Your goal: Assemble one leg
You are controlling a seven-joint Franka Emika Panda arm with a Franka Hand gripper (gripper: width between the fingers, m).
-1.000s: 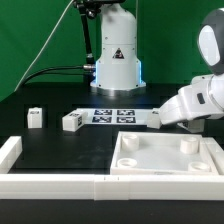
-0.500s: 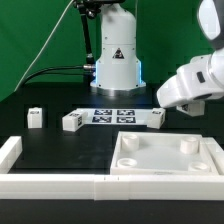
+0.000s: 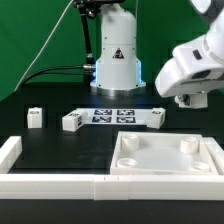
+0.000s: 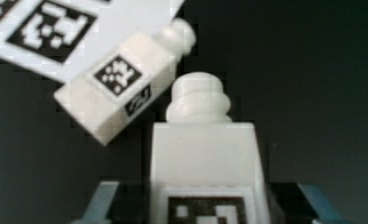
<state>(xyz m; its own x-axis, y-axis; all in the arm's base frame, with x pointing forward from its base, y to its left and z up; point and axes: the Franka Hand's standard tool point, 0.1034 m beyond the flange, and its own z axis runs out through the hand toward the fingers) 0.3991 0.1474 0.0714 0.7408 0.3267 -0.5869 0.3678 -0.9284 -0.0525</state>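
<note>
Gripper [image 4: 209, 202] is closed on a leg [image 4: 202, 150]. In the wrist view a grey-blue finger [image 4: 113, 200] sits against each side of the white block. The block's tag faces the camera and its rounded peg points away from the hand. Picture is soft; contact looks firm, but I can't read the pad edges.

In the exterior view the white wrist housing [image 3: 190, 68] hangs at 2 o'clock, clear of the black table [image 3: 60, 142]. From there I can make out the held leg under the hand.

A second leg [image 3: 157, 118] lies on the table at 7 o'clock from the housing. It is just beside the marker board [image 3: 112, 116], at that board's 3 o'clock end. The wrist view has this one [image 4: 124, 85] lying on its side and askew, just beyond the held leg's peg, with a corner of the board past it.

Third leg [image 3: 72, 121] is just off the board's 9 o'clock end. Fourth leg [image 3: 35, 117] is farther out the same way, apart from the third.

The large square panel [image 3: 160, 152] with round corner sockets lies flat at 5 o'clock. A white rail [image 3: 60, 185] runs along the front edge.
</note>
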